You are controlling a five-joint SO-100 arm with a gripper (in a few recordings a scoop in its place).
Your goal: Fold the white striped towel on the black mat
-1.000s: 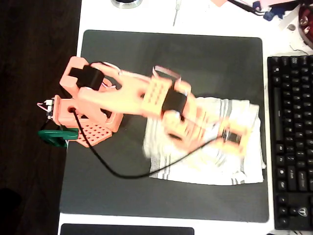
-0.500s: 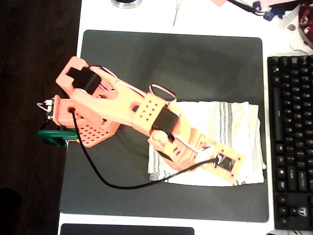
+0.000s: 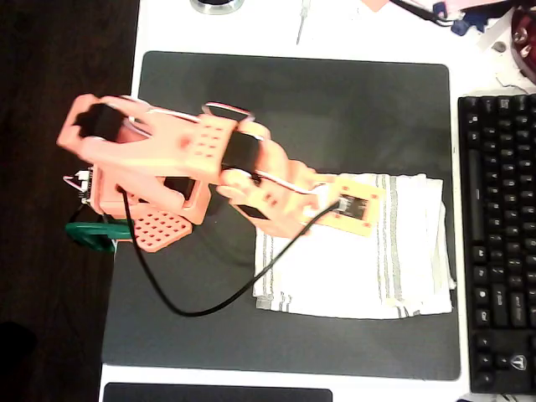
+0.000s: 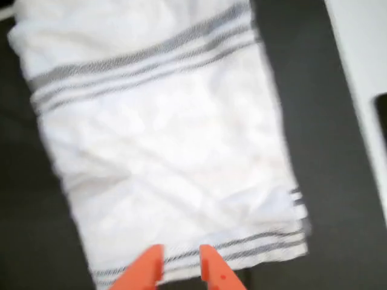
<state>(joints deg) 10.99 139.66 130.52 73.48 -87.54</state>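
Lying flat on the right half of the mat (image 3: 293, 100), the towel (image 3: 377, 268) is a neat rectangle with its right edge close to the mat's right edge, near the keyboard (image 3: 498, 243) on the white desk (image 3: 276, 25). Striped bands run across it near its left and right sides in the overhead view, and a second layer of cloth peeks out along the right edge, so it looks doubled over. The orange arm (image 3: 184, 159) reaches from its base at the mat's left edge toward the towel's upper left part, its wrist above the cloth. In the wrist view the gripper (image 4: 180, 261) shows two orange fingertips (image 4: 145, 266) with a narrow gap between them, nothing held there, poised over the towel's near striped edge; whether they touch the fabric is unclear. A black cable (image 3: 193, 306) loops from the arm across the mat's lower left area.
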